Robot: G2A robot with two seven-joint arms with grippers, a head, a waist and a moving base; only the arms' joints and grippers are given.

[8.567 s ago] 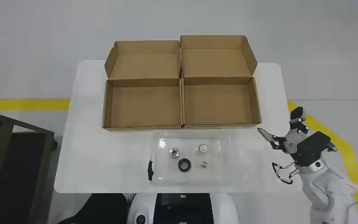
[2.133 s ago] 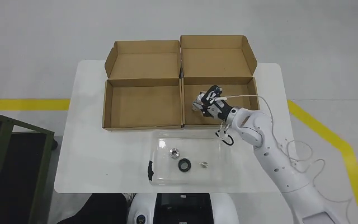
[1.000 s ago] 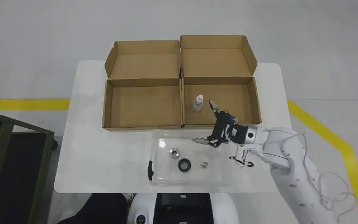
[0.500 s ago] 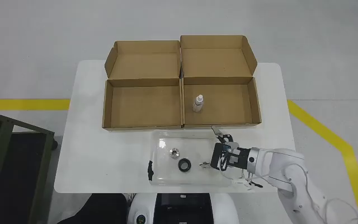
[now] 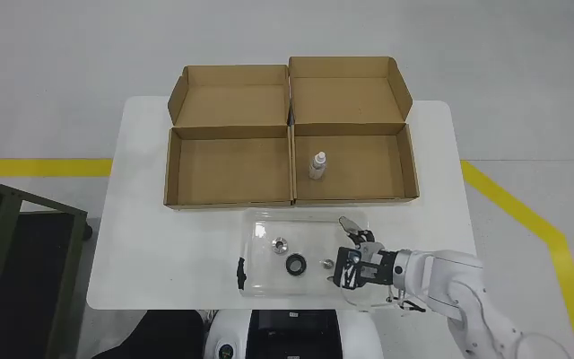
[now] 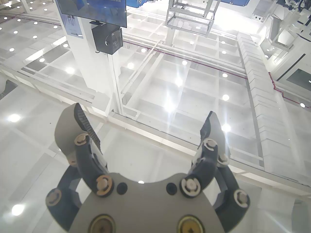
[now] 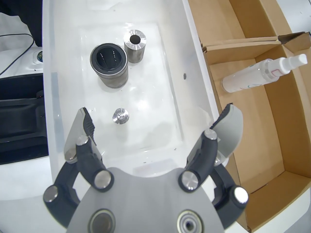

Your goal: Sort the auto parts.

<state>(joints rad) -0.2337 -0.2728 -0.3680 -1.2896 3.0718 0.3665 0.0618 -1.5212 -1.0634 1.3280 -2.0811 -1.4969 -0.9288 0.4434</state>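
Where the clear tray [image 5: 269, 280] sits at lower centre, the right gripper [image 7: 156, 111] is held over it, jaws wide, empty.

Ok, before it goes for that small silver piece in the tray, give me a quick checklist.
1. Right gripper open: ok, jaws wide.
2. Small silver part lined up between the jaws: ok, though off-centre.
3. Bearing and sleeve standing apart from it: ok.
4. Clearance at the tray wall on the box side: cannot tell.
5. Left gripper clear of the tray: ok, open, facing the ceiling.
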